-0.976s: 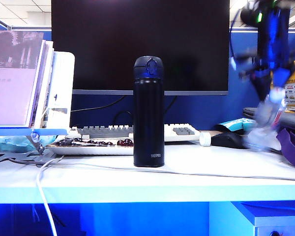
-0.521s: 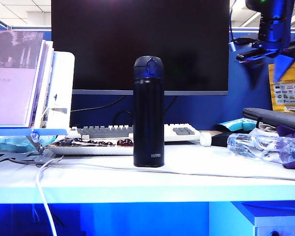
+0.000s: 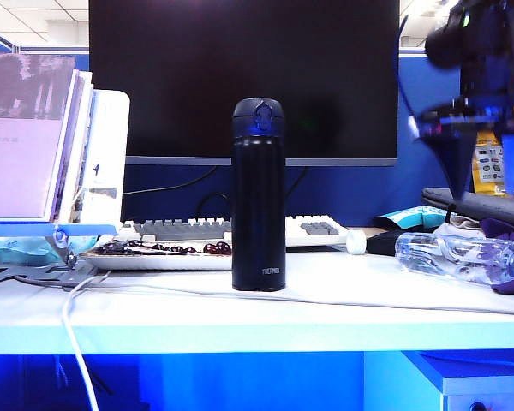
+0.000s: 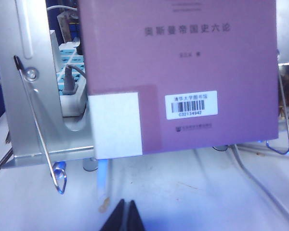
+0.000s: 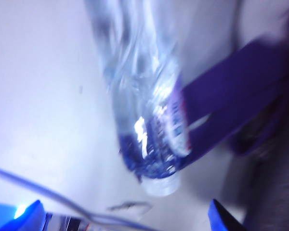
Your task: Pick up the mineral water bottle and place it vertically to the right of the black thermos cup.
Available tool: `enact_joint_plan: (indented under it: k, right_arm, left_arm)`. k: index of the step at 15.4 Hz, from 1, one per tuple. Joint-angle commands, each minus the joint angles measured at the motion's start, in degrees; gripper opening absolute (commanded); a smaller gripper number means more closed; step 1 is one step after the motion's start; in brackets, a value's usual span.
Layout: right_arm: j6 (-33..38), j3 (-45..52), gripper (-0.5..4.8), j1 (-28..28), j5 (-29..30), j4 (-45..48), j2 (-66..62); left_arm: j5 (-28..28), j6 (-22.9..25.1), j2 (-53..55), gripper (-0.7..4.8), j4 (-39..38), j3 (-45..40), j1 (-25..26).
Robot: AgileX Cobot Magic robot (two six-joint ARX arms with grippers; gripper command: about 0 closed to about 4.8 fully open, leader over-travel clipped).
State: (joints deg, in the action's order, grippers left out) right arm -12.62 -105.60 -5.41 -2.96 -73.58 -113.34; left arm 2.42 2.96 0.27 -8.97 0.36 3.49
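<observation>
Since a second ago the mineral water bottle (image 3: 458, 258) has left my right gripper (image 3: 481, 175) and now lies on its side at the far right of the surface (image 3: 240, 312), its cap end toward the right edge of the exterior view, resting against a purple bag (image 3: 505, 235). The right gripper has come to hang above it, fingers spread wide and empty, well clear of the bottle. The black thermos cup (image 3: 259, 195) stands upright mid-surface, in front of the keyboard (image 3: 240, 231) and the dark monitor (image 3: 244, 77), well apart from the bottle. A book stand (image 3: 51, 145) sits at the left.

In the left wrist view, my left gripper (image 4: 125, 219) is pinched fully together, holding nothing, low over the surface in front of a purple book (image 4: 183, 72) propped on a metal stand (image 4: 33, 96).

In the right wrist view, blurred, the bottle (image 5: 144, 110) lies flat below the camera, its label end touching a purple strap (image 5: 231, 96); the blue fingertips (image 5: 26, 214) show at opposite corners, far apart.
</observation>
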Motion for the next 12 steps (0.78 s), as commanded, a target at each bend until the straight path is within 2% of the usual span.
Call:
enact_joint_plan:
  k: [1, 3, 4, 9, 12]
  right_arm:
    - [0.6, -0.1, 4.79, -0.5, 0.2, -0.7, -1.0]
    - [0.6, -0.1, 4.79, -0.5, -0.6, 0.9, -2.1]
    - [0.6, -0.1, 4.79, -0.5, -3.4, 1.5, -2.9]
    - [0.6, 0.1, 4.79, -0.5, -3.8, 2.7, -6.7]
    - [0.7, 0.1, 4.79, -0.4, -8.4, 3.5, -8.4]
  left_arm:
    - [0.2, 0.0, -0.2, -0.03, -0.7, 0.0, 0.1]
    - [0.2, 0.0, -0.2, -0.03, -0.7, 0.0, 0.1]
    - [0.2, 0.0, -0.2, -0.03, -0.7, 0.0, 0.1]
    - [0.2, 0.0, -0.2, -0.03, -0.7, 0.0, 0.1]
    - [0.2, 0.0, -0.2, -0.03, -0.7, 0.0, 0.1]
